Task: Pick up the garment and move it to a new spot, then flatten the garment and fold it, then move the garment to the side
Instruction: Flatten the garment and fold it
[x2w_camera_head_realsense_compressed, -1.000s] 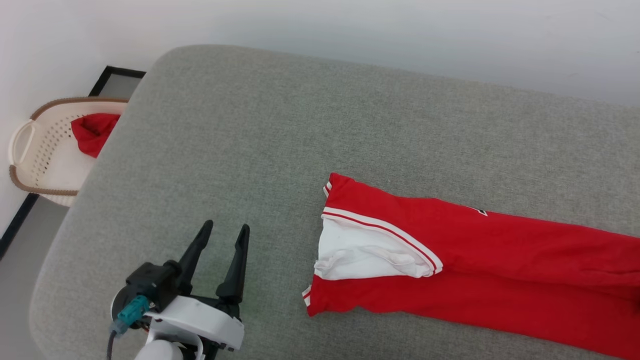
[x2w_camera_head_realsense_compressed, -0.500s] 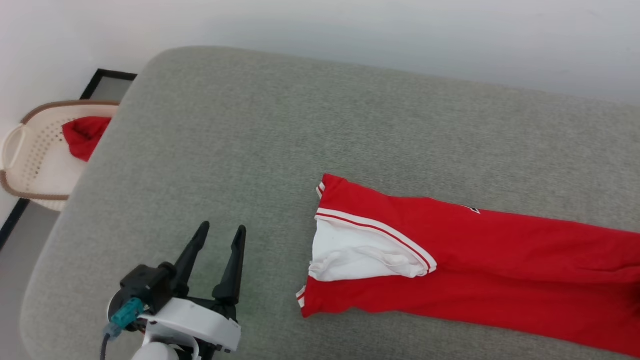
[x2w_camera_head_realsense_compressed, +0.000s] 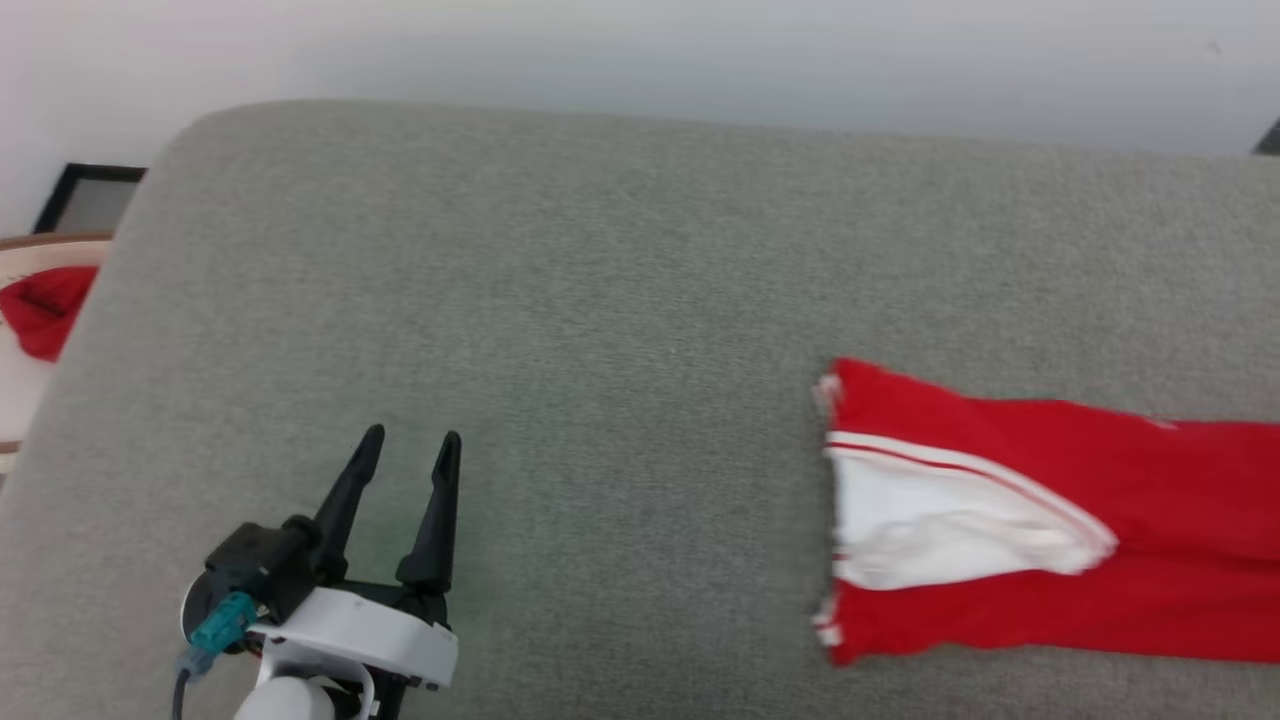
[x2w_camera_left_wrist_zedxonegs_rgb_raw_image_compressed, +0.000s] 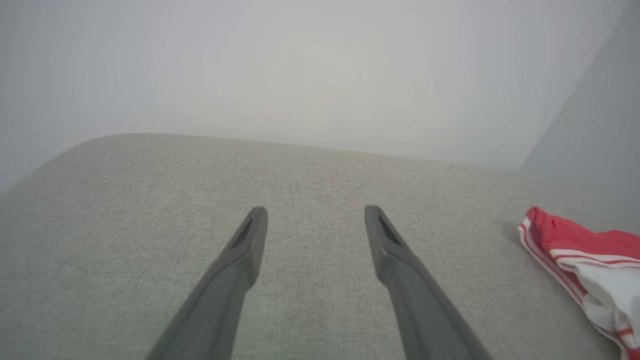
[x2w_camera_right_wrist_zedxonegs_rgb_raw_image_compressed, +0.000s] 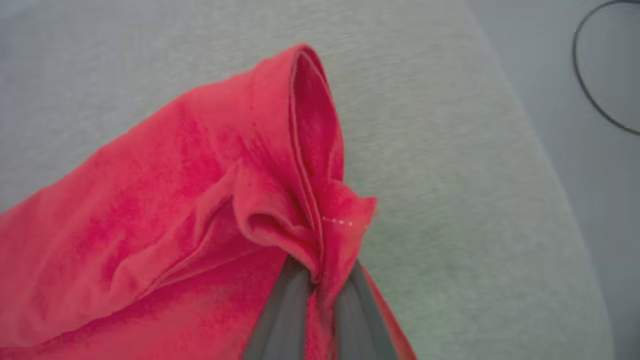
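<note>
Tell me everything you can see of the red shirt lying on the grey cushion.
The garment is a soft red knit shirt with a wrinkled white short sleeve edged in red-and-white striped trim. It lies stretched out in a long band on the grey padded surface, sleeve end toward the left of the head view, the rest running off the right edge. In the right wrist view, a bunched red fold is pinched between the shut fingers of the right tool.
</note>
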